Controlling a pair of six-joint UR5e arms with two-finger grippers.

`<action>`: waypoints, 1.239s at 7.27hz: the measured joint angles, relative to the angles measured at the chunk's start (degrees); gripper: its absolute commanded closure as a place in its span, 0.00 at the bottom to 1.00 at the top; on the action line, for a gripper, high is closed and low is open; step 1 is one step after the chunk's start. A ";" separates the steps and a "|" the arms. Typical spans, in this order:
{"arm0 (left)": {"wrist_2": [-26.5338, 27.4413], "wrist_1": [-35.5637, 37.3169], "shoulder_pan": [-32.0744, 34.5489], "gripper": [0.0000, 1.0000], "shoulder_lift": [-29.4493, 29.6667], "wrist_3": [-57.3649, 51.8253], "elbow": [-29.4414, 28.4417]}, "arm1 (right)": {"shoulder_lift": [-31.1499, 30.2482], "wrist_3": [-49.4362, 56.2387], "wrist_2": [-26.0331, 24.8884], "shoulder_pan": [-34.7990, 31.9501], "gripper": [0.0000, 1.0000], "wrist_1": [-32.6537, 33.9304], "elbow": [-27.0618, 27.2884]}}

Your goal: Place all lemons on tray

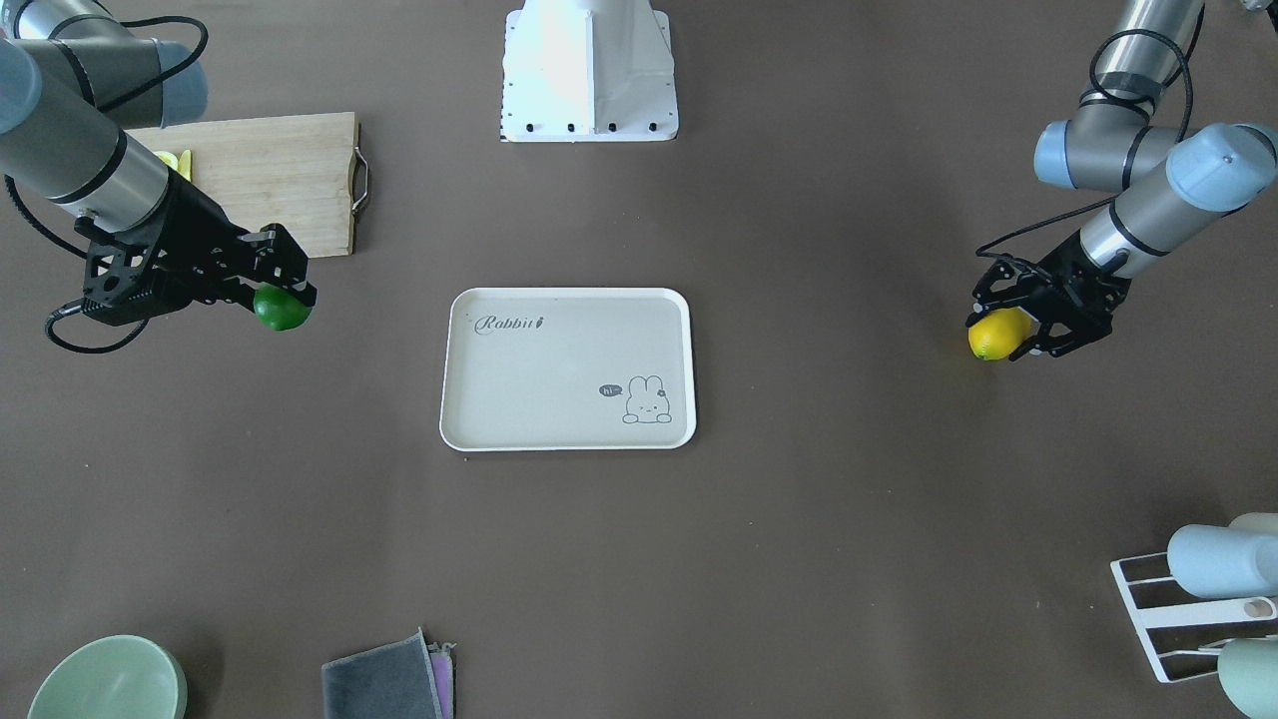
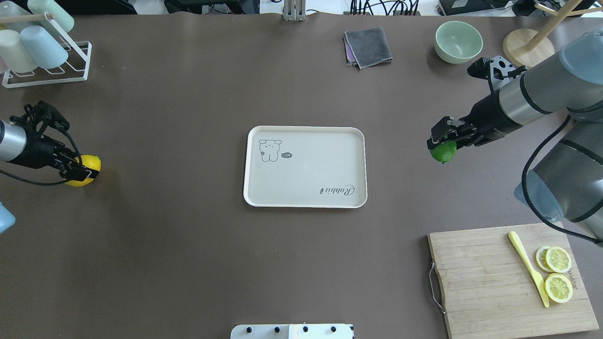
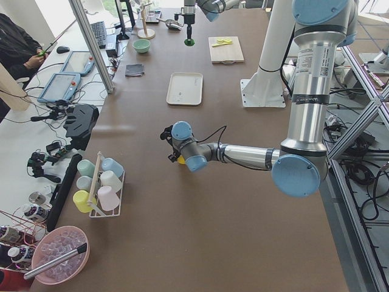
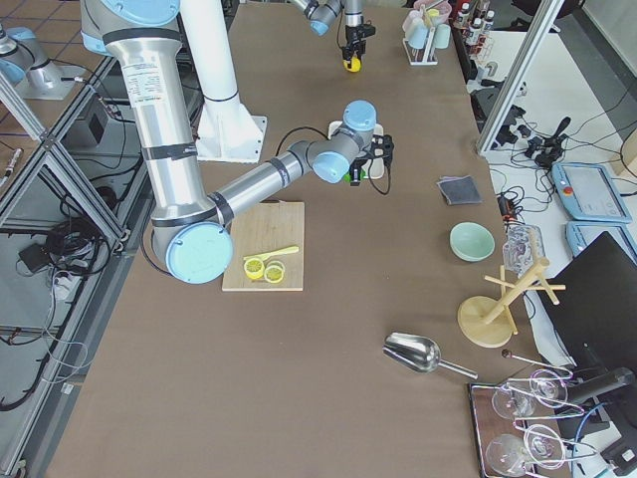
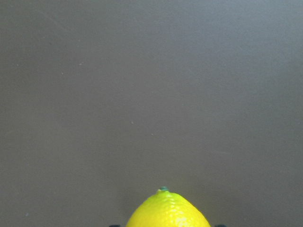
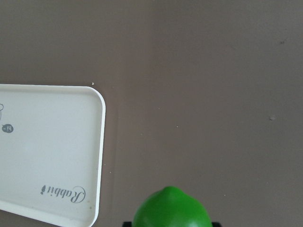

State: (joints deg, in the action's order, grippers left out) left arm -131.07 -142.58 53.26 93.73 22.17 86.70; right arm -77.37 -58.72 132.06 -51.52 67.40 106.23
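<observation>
At 9 o'clock from the tray in the overhead view, the left gripper is clamped on the yellow lemon, fingers across its waist. Left wrist cam shows the pointed tip poking forward, brown table beyond. Can't tell if the fruit rests on the table or hangs just above it. Centre: tray, off-white, Rabbit script, neither lemon on it yet. At 3 o'clock from the tray, near but clear of its rim, the right gripper is closed around the green lemon. It looks lifted off the table, going by the far arm in the left side view. Right wrist cam has the tray corner at about 9 o'clock of the fruit. At 4 o'clock from the tray: cutting board with lemon slices and a yellow knife, not task items. Handling, my judgement: both fruits are light and firm, with a glossy rind that is likely slippery, and oval, so they will roll once released. Best hold is across the short middle with tips free, as both have now, moderate squeeze. The raised rim should stop a roll; release low, one lemon toward the tray's 9, the other toward its 3, so the arms don't crowd.
</observation>
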 measured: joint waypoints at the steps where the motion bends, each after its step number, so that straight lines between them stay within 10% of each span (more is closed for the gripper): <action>1: -2.50 0.71 0.10 1.00 2.26 6.21 1.20 | 1.27 -1.46 -0.87 1.01 1.00 0.21 -0.12; 4: -1.53 7.01 -1.25 1.00 14.70 20.31 2.46 | 6.73 -4.30 -6.58 5.30 1.00 4.09 -1.46; 9: 22.17 19.19 -19.36 1.00 32.51 37.64 1.62 | 16.16 -9.64 -14.25 11.14 1.00 4.36 -11.58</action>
State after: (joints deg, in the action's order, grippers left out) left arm -108.90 -123.39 33.90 126.24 59.81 88.32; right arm -61.22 -68.35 117.81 -40.39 71.76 94.65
